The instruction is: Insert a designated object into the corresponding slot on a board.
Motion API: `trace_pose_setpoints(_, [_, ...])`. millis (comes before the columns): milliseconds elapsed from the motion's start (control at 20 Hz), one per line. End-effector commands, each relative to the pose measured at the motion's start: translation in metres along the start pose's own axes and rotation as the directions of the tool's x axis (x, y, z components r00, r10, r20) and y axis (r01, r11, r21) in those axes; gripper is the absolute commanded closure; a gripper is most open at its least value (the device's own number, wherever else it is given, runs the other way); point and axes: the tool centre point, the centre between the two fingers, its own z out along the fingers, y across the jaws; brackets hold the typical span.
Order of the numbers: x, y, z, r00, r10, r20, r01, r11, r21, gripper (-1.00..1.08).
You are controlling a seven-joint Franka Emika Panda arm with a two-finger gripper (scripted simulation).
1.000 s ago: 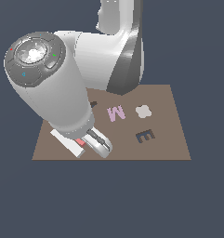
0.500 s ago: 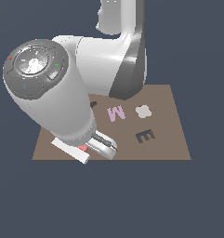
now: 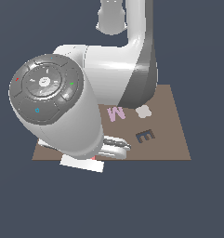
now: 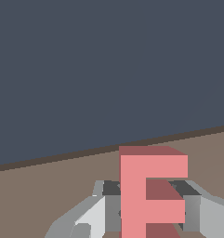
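Gripping the salmon-red E block [image 4: 148,190] between both fingers [image 4: 108,207], the gripper [image 4: 148,209] sat low over the brown board [image 3: 171,125] near its edge. E-shaped slot [image 3: 145,136] lay unfilled beside the purple M [image 3: 116,113], apart from the gripper.

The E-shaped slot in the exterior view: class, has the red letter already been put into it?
No. The E-shaped slot on the board is dark and unfilled, while the red letter sits between the gripper fingers.
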Motion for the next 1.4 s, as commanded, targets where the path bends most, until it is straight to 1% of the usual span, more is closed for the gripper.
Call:
trace_pose_setpoints(0, [0.006,-0.009,-0.001,0.994,-0.109,0.000,0.109,0.994,0.000,1.08])
trace_pose_setpoints(150, [0.012,-0.022,-0.001,0.970,-0.242,0.000,0.242,0.970,0.000,1.08])
trace_pose_setpoints(300, [0.016,-0.035,-0.002,0.929,-0.369,0.000,0.369,0.929,0.000,1.08])
trace_pose_setpoints(450, [0.019,-0.048,-0.002,0.875,-0.485,0.000,0.485,0.875,0.000,1.08])
trace_pose_setpoints(650, [0.019,-0.065,-0.003,0.785,-0.620,0.000,0.620,0.785,0.000,1.08])
trace_pose_setpoints(850, [0.017,-0.081,-0.004,0.679,-0.735,0.000,0.735,0.679,0.000,1.08])
trace_pose_setpoints(1000, [0.014,-0.093,-0.004,0.588,-0.809,0.000,0.809,0.588,0.000,1.08])
trace_pose_setpoints(1200, [0.007,-0.109,-0.005,0.453,-0.891,0.000,0.891,0.453,0.000,1.08])
trace_pose_setpoints(1350, [0.000,-0.120,-0.005,0.340,-0.940,0.000,0.940,0.340,0.000,1.08])
